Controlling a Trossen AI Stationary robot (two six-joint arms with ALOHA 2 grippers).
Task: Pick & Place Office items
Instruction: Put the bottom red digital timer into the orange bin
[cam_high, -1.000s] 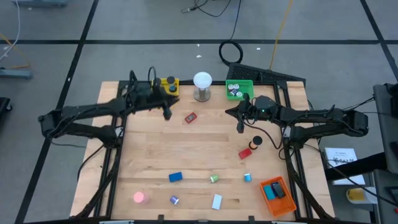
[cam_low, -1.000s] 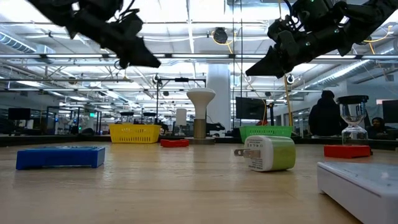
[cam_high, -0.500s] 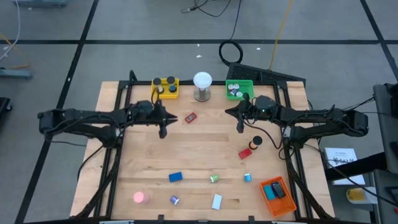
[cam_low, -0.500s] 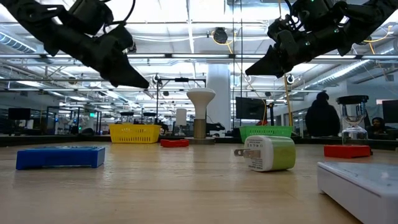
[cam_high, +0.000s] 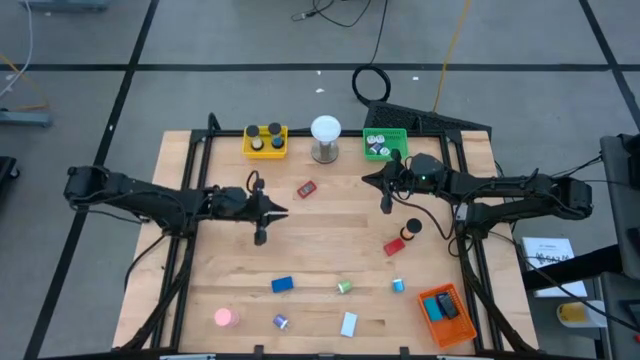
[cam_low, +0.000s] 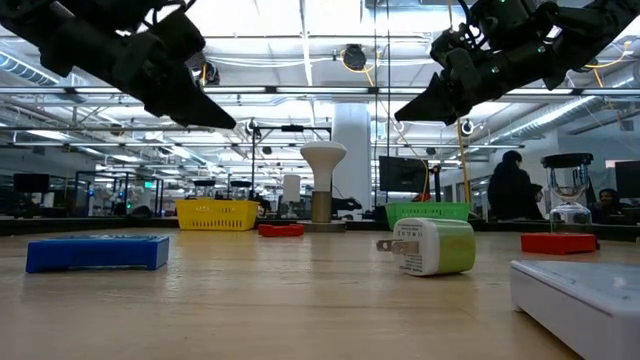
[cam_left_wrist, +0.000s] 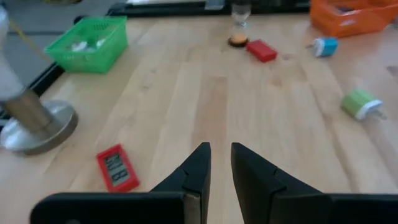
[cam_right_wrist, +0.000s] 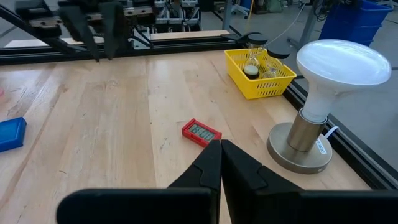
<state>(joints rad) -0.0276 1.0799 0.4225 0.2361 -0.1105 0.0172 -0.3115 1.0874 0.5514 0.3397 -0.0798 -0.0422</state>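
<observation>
While the right gripper (cam_high: 386, 207) stays shut near the green tray (cam_high: 383, 144), the left gripper (cam_high: 261, 237) has drawn back from the yellow tray (cam_high: 265, 141), empty, jaws narrowly parted. It hangs near the red block (cam_high: 306, 188), whose display digits look unreadable

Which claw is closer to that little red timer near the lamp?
Left. The left claw hangs just beside the red timer; the right claw is farther off, on its other side.

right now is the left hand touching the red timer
Apart. In the high view the left hand hangs over bare wood, well clear of the red timer. The left wrist view shows the timer off to one side of the fingertips, nothing between them.
</observation>
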